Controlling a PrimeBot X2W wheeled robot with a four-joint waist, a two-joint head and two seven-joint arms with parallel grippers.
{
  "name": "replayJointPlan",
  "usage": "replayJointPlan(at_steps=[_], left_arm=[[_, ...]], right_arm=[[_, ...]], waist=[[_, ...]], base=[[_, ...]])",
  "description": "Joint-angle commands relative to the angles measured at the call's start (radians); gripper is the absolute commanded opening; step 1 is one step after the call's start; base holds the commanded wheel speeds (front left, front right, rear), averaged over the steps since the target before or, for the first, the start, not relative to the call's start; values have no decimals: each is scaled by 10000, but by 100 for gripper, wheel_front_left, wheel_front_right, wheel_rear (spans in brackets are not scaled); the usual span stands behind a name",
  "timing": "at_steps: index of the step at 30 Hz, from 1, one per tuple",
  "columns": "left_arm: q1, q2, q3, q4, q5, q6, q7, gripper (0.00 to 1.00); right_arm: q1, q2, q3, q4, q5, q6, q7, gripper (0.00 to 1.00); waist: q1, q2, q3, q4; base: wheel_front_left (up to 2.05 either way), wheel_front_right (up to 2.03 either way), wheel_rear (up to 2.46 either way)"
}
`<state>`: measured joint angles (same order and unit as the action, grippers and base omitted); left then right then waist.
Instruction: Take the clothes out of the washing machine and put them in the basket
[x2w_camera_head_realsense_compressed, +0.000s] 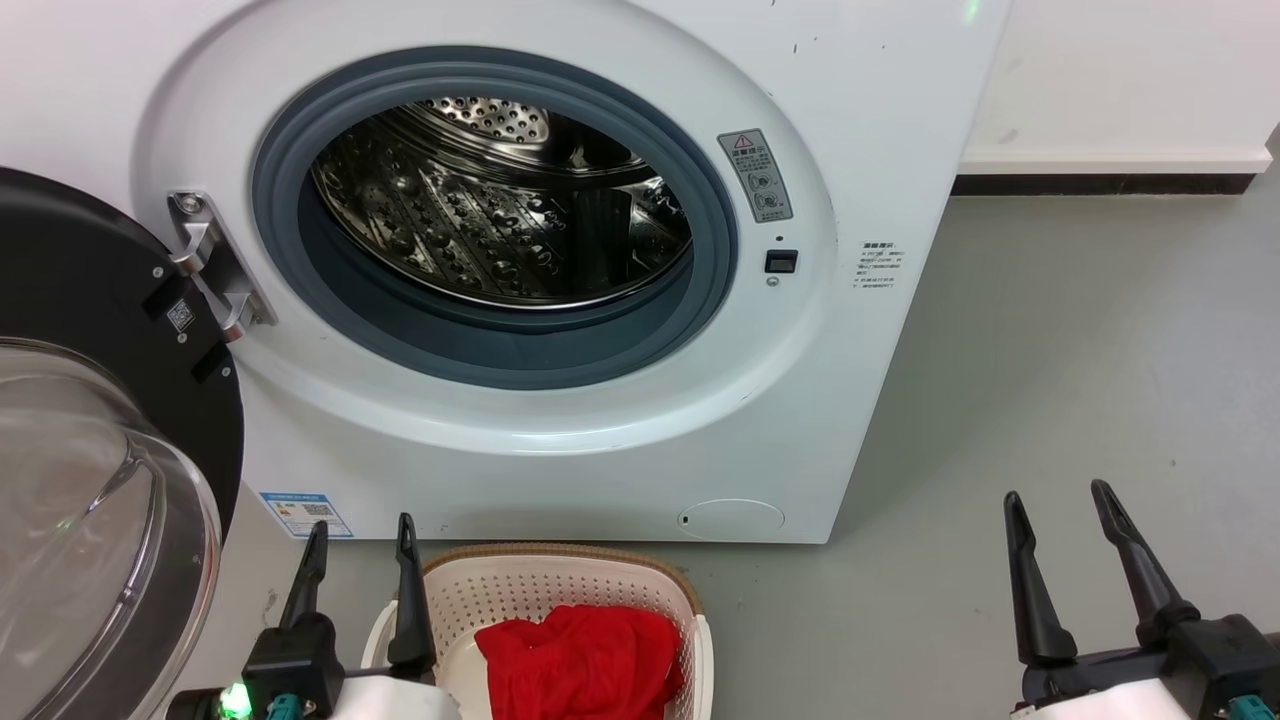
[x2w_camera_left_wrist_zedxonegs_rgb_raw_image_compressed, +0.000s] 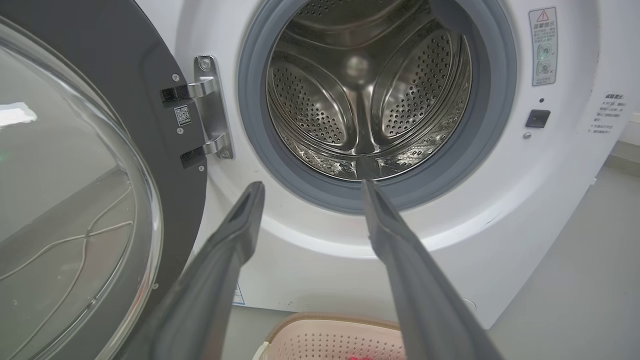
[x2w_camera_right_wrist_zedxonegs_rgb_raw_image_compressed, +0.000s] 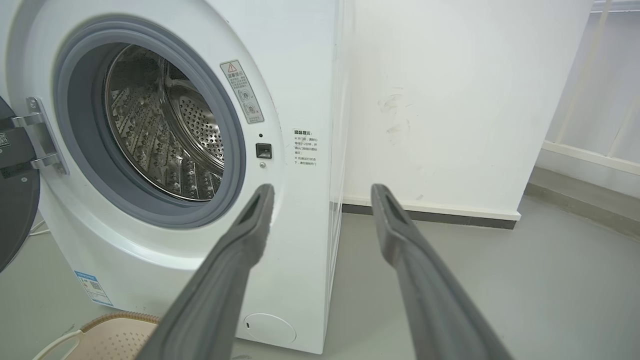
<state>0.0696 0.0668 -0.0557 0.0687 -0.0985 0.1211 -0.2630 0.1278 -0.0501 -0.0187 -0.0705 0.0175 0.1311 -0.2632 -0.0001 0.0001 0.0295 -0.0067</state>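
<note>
On the large white front-loading washing machine (x2w_camera_head_realsense_compressed: 600, 450), a grey sticker (x2w_camera_head_realsense_compressed: 755, 175) with a red warning triangle stands beside the door ring (x2w_camera_head_realsense_compressed: 716, 262), and a blue-edged QR label (x2w_camera_head_realsense_compressed: 305, 513) at the front's lower left corner; the print is illegible.

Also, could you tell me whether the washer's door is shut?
No, the door stands swung open left of the washer, its drum exposed.

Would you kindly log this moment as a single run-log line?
washing machine: door open, drum looks empty | basket: holds red clothes | left gripper: open, empty | right gripper: open, empty
</note>
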Motion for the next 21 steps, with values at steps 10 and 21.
replayJointPlan(at_steps=[10,21], left_arm=[[245,-124,261,-124,332,-314,-25,100],[187,-142,331,-112,420,-425,3,0]], right_arm=[[165,-4,-10,33,112,-7,-23,100],[52,2,-20,62,102,0,0,0]], waist=[[1,-1,-6,-83],[1,-1,40,-131]], base=[[0,0,0],[0,0,0]])
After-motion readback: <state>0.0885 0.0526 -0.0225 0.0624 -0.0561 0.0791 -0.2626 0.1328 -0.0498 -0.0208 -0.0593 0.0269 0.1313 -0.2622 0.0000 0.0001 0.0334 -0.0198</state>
